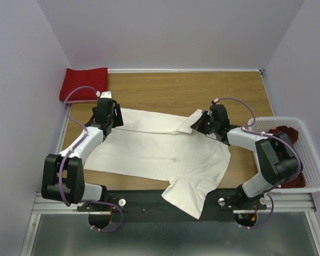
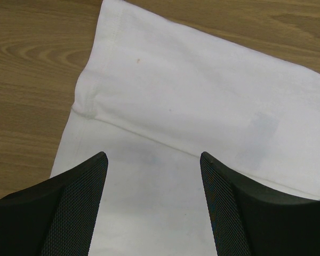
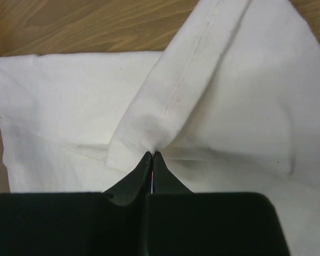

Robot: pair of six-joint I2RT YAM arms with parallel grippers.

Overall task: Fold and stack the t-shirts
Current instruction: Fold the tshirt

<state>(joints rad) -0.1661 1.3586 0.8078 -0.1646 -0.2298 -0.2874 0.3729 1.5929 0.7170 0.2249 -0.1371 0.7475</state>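
The cream-white t-shirt (image 1: pixel 160 154) lies spread across the table, one sleeve hanging over the near edge. My left gripper (image 1: pixel 108 114) is open over the shirt's far left corner, with the cloth (image 2: pixel 202 96) lying flat below its fingers. My right gripper (image 1: pixel 200 122) is shut on a fold of the shirt's hemmed edge (image 3: pixel 165 106) at the far right and lifts it a little. A folded bright red t-shirt (image 1: pixel 83 84) lies at the far left corner. A dark red t-shirt (image 1: pixel 285 138) lies in the basket.
A white plastic lattice basket (image 1: pixel 312 160) stands at the table's right edge. Bare wooden table (image 1: pixel 176 90) shows beyond the shirt. A black rail (image 1: pixel 144 200) runs along the near edge.
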